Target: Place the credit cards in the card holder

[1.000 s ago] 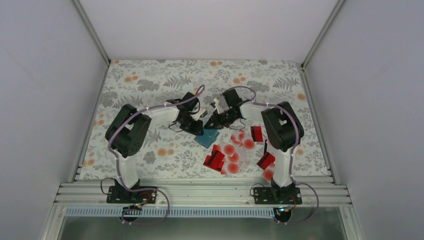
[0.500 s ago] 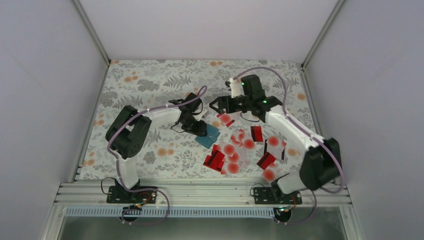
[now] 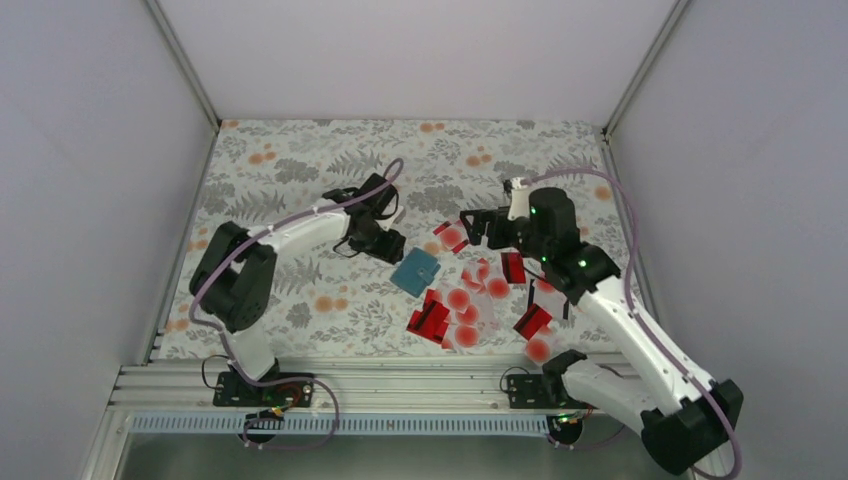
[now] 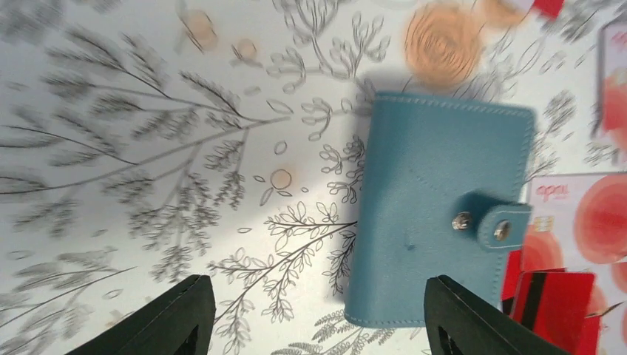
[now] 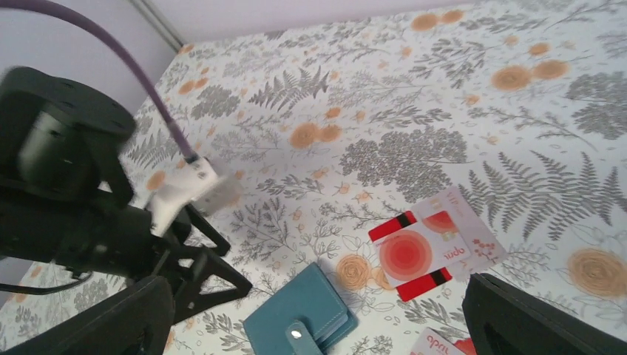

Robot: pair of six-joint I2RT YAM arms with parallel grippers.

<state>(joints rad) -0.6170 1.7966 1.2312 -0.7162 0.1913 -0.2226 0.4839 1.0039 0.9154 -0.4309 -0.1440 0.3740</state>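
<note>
The teal card holder [image 3: 416, 271] lies folded shut on the flowered cloth, its strap [image 4: 501, 225] resting beside the cover stud. My left gripper [image 3: 386, 246] hovers open just up-left of it, and the holder [image 4: 444, 207] is free between and beyond the fingers [image 4: 171, 322]. My right gripper [image 3: 474, 232] is open and empty, right of a small stack of credit cards [image 3: 450, 237] [image 5: 429, 248] behind the holder [image 5: 299, 314]. More credit cards [image 3: 468, 303] lie spread to the holder's right, red ones [image 3: 428, 320] and pale ones with red dots.
Loose red cards [image 3: 513, 267] [image 3: 531, 322] and a dotted one [image 3: 538, 349] lie under the right arm near the front edge. The left arm's gripper [image 5: 177, 255] shows in the right wrist view, close to the holder. White walls enclose the table.
Both grippers were shut at the holder. The right one opened and swung back to the right, and cards now lie behind the holder. The left one opened, released the holder and rose a little.
</note>
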